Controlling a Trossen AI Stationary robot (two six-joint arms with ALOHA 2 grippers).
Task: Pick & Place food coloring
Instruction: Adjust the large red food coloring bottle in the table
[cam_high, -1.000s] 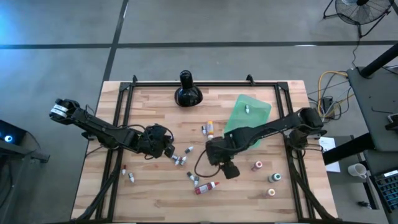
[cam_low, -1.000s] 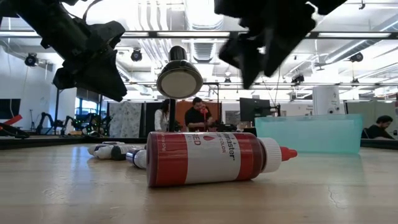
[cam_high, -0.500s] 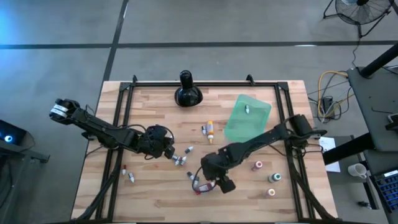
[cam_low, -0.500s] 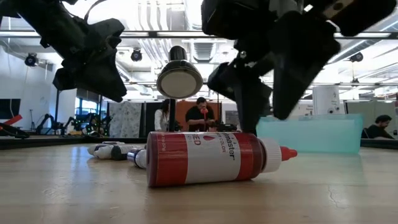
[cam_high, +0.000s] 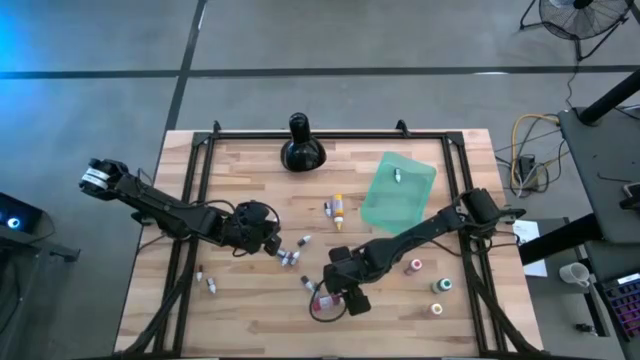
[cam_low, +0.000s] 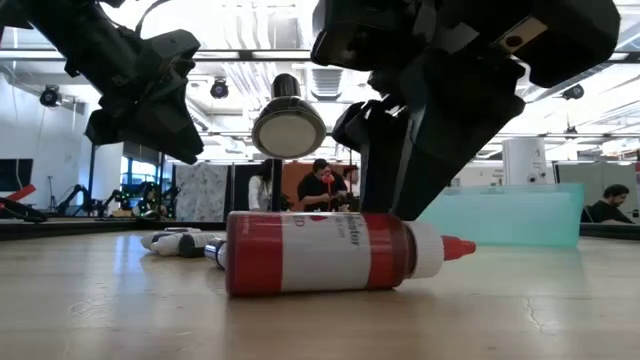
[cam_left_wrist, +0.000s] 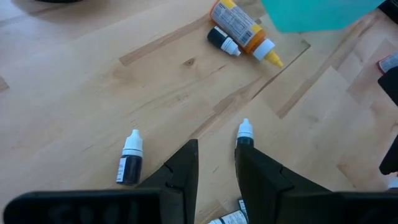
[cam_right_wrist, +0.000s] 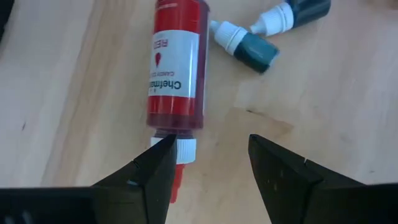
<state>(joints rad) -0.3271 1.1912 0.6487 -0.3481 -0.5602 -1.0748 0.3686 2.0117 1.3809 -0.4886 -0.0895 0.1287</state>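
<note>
The food coloring lies scattered on the wooden table. A red dropper bottle (cam_high: 322, 304) (cam_low: 320, 252) (cam_right_wrist: 177, 74) lies on its side near the table's near edge. My right gripper (cam_high: 343, 292) (cam_right_wrist: 211, 146) is low over its cap end and open. One finger is at the bottle, the other over bare wood. My left gripper (cam_high: 272, 240) (cam_left_wrist: 216, 149) (cam_low: 150, 100) hovers left of centre, narrowly open and holding nothing. A small dark vial (cam_left_wrist: 244, 132) lies just beyond its fingers. An orange-yellow bottle (cam_high: 338, 208) (cam_left_wrist: 245, 28) lies mid-table. My right gripper touches the red bottle with one fingertip (cam_right_wrist: 163, 149) only, at the bottle's shoulder beside the white cap (cam_right_wrist: 177, 148). It comes from above, slanting down. The other finger (cam_right_wrist: 264, 146) stands clear over bare wood. The bottle lies on its side on the table.
A teal open bin stands right of centre with a tiny vial (cam_high: 397, 175) in it. A black bulbous object (cam_high: 301, 145) stands at the far edge. Other bottles lie at right (cam_high: 415, 266) (cam_high: 441, 285) (cam_high: 436, 308). Vials lie at left (cam_high: 205, 279). Two dark vials (cam_right_wrist: 261, 46) lie beside the red bottle.
My right gripper has moved toward the table's near edge and a little left, coming down onto the red bottle. The bottle has rolled partly about its length, its label turned, and has slid slightly toward the table's left.
</note>
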